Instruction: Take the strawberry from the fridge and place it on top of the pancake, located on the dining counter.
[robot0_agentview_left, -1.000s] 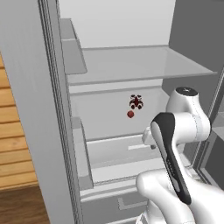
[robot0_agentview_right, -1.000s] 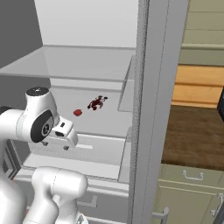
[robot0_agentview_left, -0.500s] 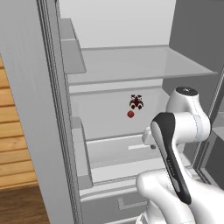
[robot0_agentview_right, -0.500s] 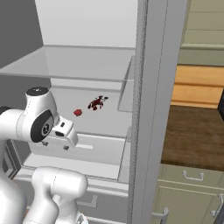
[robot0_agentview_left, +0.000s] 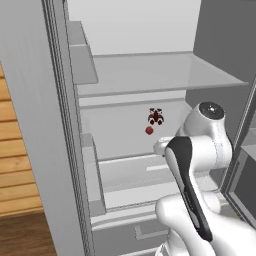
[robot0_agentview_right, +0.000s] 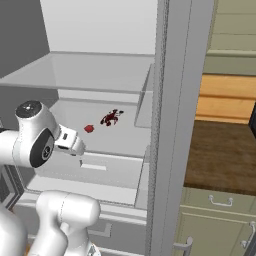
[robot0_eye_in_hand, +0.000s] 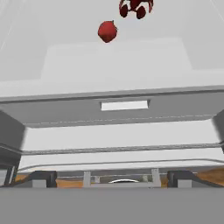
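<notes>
White fridge (robot0_agentview_left: 135, 75) interior takes up most of what you can see, doors swung open and clear shelves stacked up the middle of the frame, with a bit of wood flooring and paneling at the left edge of the left base view and a dark wooden counter (robot0_agentview_right: 220, 155) off at the right of the right base view. So the strawberry (robot0_agentview_left: 149, 130) is sitting on the middle shelf, a small red blob around the center of the left base view and center-left in the right one (robot0_agentview_right: 89, 128). In the hand view it's up near the top, a bit left of center (robot0_eye_in_hand: 107, 31). Just behind it there's a dark red lobster, close to the berry but not touching as far as I can tell. The arm is bent up in front of the fridge with the hand aimed into the shelf opening, which makes sense since it's got to reach in level under the shelf above rather than come down from the top. The gripper (robot0_eye_in_hand: 113, 177) has its fingers spread as wide as they go with nothing between them, well short of the berry. My guess is it's lined up for the reach and needs to push forward and shift slightly toward the berry, being careful not to bump the lobster behind it.
</notes>
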